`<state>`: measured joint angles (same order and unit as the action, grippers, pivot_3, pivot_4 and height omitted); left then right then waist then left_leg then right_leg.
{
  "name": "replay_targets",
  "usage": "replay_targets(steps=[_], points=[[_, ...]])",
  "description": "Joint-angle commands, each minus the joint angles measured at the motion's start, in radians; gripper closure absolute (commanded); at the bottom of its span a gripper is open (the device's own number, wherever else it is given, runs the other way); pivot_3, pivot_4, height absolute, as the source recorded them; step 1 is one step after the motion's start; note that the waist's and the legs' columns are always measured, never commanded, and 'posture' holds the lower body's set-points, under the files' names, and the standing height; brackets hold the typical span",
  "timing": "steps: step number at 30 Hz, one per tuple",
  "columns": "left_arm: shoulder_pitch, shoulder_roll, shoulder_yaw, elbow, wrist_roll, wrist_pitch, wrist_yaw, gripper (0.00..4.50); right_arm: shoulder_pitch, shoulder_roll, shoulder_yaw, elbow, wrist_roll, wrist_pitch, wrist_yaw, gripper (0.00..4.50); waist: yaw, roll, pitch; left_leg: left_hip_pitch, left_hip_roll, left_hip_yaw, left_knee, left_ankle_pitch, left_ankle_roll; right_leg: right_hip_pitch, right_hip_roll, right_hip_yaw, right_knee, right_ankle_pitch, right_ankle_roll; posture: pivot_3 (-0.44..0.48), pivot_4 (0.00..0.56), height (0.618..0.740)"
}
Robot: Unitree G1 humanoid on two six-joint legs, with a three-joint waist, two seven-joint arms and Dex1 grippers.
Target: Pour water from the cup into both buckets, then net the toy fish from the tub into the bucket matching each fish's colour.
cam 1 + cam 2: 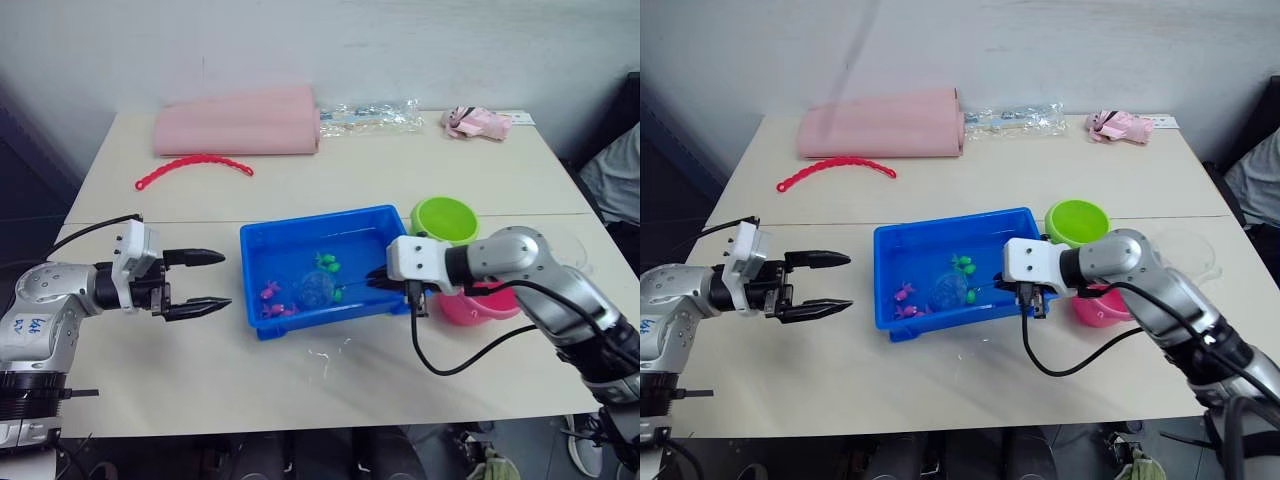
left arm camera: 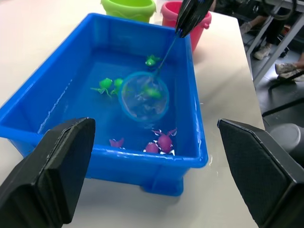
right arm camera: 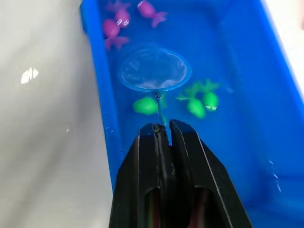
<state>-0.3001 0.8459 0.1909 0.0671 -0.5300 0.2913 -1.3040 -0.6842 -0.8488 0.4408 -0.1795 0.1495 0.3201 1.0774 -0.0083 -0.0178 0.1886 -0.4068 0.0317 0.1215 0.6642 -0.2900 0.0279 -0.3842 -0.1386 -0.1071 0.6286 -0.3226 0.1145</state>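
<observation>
Cream table [image 1: 300, 185] against pale wall – left claw [image 1: 205, 282] spread, right claw [image 3: 161, 130] pinching net [image 3: 154, 70] in tub [image 1: 300, 232]

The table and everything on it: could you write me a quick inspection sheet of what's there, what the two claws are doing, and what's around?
Surface: pale table, some water drops in front of the tub.
Job's things: blue tub holding water, green fish and pink fish; net dipped in the tub; green bucket and pink bucket to the tub's right; clear cup beyond them.
Clutter: pink roll, red beaded strip, clear plastic bag, pink cloth, all at the far edge.
Grippers: left gripper open, held left of the tub; right gripper shut on the net's handle.
Cables: black cable looping under the right arm.
Surroundings: white wall; a person's sleeve at the right.
</observation>
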Motion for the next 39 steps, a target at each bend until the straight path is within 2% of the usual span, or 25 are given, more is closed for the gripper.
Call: replay_targets(steps=[1, 10, 17, 23, 34, 39], points=[[0.019, 0.024, 0.022, -0.046, 0.002, -0.054, -0.036, 0.02, -0.067, 0.049, 0.027, 0.045, -0.089, -0.050, 0.026, 4.50, -0.006, 0.000, 0.000, 0.000, 0.000, 0.000, 0.000, 0.000, 0.000, 0.000, 0.000, 0.000, 0.000, 0.000, 0.000, 0.000, 0.150, 0.740], [0.064, 0.057, 0.041, -0.069, -0.008, -0.039, -0.029, 0.02, -0.122, 0.134, 0.071, 0.118, -0.176, -0.086, 0.132, 4.50, -0.021, 0.000, 0.000, 0.000, 0.001, 0.001, -0.001, 0.000, -0.001, -0.001, 0.001, 0.001, 0.001, 0.000, 0.000, 0.000, 0.150, 0.740], [0.093, 0.066, 0.072, -0.096, -0.022, 0.008, -0.011, 0.02, -0.144, 0.191, 0.036, 0.122, -0.106, 0.044, 0.213, 4.50, -0.022, 0.000, 0.000, 0.000, 0.001, 0.001, -0.001, 0.000, -0.001, -0.002, 0.002, 0.001, 0.002, 0.000, 0.000, 0.000, 0.150, 0.740], [0.097, 0.063, 0.085, -0.108, -0.026, 0.035, 0.003, 0.02, -0.150, 0.238, 0.029, 0.163, -0.093, 0.124, 0.211, 4.50, -0.022, 0.000, 0.000, 0.000, 0.001, 0.001, -0.001, 0.000, -0.001, -0.002, 0.001, 0.001, 0.002, 0.000, 0.000, 0.000, 0.150, 0.740], [0.101, 0.063, 0.099, -0.115, -0.024, 0.056, 0.009, 0.02, -0.136, 0.241, 0.014, 0.165, -0.070, 0.196, 0.215, 4.50, -0.022, 0.000, 0.000, 0.000, 0.001, 0.002, -0.001, 0.000, -0.001, -0.002, 0.001, 0.002, 0.002, 0.000, 0.000, 0.000, 0.150, 0.740], [0.101, 0.055, 0.109, -0.117, -0.037, 0.074, 0.020, 0.02, -0.128, 0.244, -0.023, 0.152, -0.018, 0.287, 0.209, 4.50, -0.022, 0.000, 0.000, 0.000, 0.001, 0.002, -0.001, 0.000, -0.001, -0.003, 0.001, 0.002, 0.003, 0.000, 0.000, 0.000, 0.150, 0.740]])
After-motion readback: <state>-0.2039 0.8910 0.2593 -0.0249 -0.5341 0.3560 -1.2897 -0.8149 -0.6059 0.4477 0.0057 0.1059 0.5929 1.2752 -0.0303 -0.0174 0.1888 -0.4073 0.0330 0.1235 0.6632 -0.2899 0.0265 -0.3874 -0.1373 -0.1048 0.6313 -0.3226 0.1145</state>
